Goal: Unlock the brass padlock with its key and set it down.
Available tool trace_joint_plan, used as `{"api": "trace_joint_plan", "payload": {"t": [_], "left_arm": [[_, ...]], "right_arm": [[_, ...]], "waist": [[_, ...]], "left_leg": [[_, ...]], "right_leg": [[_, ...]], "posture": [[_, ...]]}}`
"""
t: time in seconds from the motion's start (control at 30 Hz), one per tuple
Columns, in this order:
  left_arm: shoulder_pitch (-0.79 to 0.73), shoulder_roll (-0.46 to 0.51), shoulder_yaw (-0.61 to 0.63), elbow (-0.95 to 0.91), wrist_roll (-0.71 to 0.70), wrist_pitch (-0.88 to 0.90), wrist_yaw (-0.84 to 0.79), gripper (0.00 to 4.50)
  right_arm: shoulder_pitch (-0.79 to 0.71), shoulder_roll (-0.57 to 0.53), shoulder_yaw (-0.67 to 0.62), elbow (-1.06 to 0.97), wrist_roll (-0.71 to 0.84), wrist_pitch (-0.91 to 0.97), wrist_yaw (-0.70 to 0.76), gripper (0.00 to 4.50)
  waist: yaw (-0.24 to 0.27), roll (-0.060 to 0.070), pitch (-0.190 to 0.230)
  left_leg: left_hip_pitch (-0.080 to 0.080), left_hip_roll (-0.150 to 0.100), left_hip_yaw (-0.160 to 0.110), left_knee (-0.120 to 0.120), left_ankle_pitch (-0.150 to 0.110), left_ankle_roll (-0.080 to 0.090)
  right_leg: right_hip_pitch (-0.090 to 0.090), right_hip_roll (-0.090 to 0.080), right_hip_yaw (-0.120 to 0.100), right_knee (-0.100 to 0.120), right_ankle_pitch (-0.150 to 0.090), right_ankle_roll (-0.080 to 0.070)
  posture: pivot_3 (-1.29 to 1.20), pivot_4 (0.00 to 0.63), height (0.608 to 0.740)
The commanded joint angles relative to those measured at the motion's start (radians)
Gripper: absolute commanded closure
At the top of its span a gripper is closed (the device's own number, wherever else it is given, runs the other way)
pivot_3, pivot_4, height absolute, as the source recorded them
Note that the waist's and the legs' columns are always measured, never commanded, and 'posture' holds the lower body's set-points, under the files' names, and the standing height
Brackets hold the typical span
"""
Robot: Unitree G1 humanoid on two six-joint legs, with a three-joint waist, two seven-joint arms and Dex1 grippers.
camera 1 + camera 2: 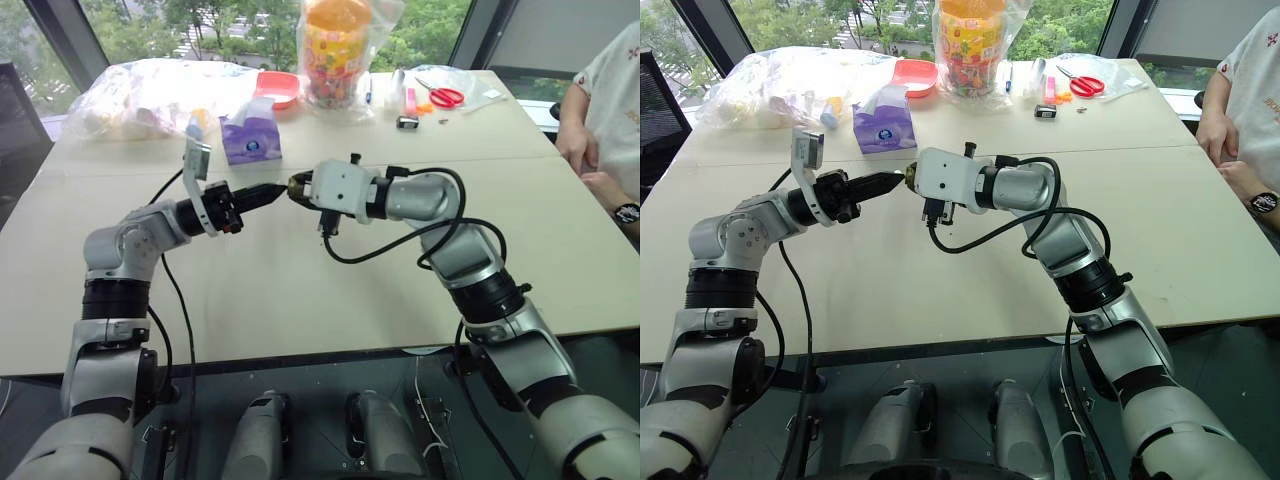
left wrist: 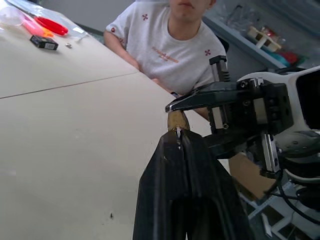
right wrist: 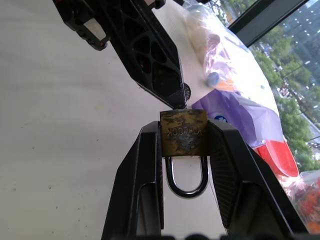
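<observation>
Padlock [image 3: 183, 138], mid-frame, sat clamped in our right gripper [image 3: 184, 145]; our left gripper [image 2: 179, 145], pinching the key [image 2: 178, 134], met it; shackle unopened.

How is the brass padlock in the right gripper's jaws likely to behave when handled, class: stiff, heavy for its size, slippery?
The brass padlock looks solid metal, so probably stiff and heavy for its size. Its flat sides sit squarely in the right gripper, so it likely holds steady, though smooth metal may slip. Its closed shackle looks rigid.
</observation>
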Motion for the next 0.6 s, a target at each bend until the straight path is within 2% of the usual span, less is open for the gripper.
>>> {"api": "trace_joint_plan", "payload": {"t": [0.03,0.13,0.23,0.33,0.5,0.6], "left_arm": [[-0.021,0.018,0.012,-0.023,0.015,-0.020,-0.002,4.49],[-0.016,0.027,-0.013,-0.039,0.057,-0.061,-0.005,4.49],[0.007,0.086,-0.157,-0.077,0.266,-0.262,-0.030,4.49],[0.015,0.129,-0.246,-0.072,0.396,-0.454,-0.065,4.49],[-0.014,0.092,-0.215,-0.067,0.368,-0.556,-0.096,4.49],[-0.033,0.092,-0.197,-0.059,0.317,-0.405,-0.090,4.49]], "right_arm": [[-0.008,0.006,-0.008,-0.052,0.018,-0.011,0.002,3.80],[-0.005,0.005,-0.007,-0.056,0.020,-0.007,0.006,3.80],[0.000,0.001,-0.006,-0.061,0.028,0.006,0.018,3.80],[0.004,0.000,-0.004,-0.065,0.028,0.014,0.028,3.80],[0.006,0.001,-0.003,-0.068,0.029,0.023,0.034,3.80],[0.007,0.002,-0.005,-0.066,0.027,0.020,0.030,3.80]], "waist": [[0.000,0.000,0.000],[0.000,0.000,0.000],[0.001,0.000,0.000],[0.001,0.000,0.000],[0.001,0.000,0.000],[0.001,0.000,0.000]], "left_leg": [[0.000,0.000,0.000,0.000,0.000,0.000],[0.000,0.000,0.000,0.000,0.000,0.000],[0.000,0.000,0.000,0.000,0.000,0.000],[0.000,0.000,0.000,-0.001,0.000,0.000],[0.000,0.000,0.000,0.000,0.000,0.000],[0.000,0.000,0.000,0.000,0.000,0.000]], "right_leg": [[0.000,0.000,0.000,0.000,0.000,0.000],[0.000,0.000,0.000,0.000,0.000,0.000],[0.000,0.000,0.000,0.000,0.000,0.000],[0.000,-0.001,0.000,-0.001,-0.001,-0.002],[0.000,-0.001,0.000,-0.001,-0.002,-0.004],[0.000,-0.001,0.000,0.000,-0.001,-0.002]], "posture": [[0.00,0.150,0.740],[0.00,0.150,0.740],[0.00,0.150,0.740],[0.00,0.150,0.740],[0.00,0.150,0.740],[0.00,0.150,0.740]]}}
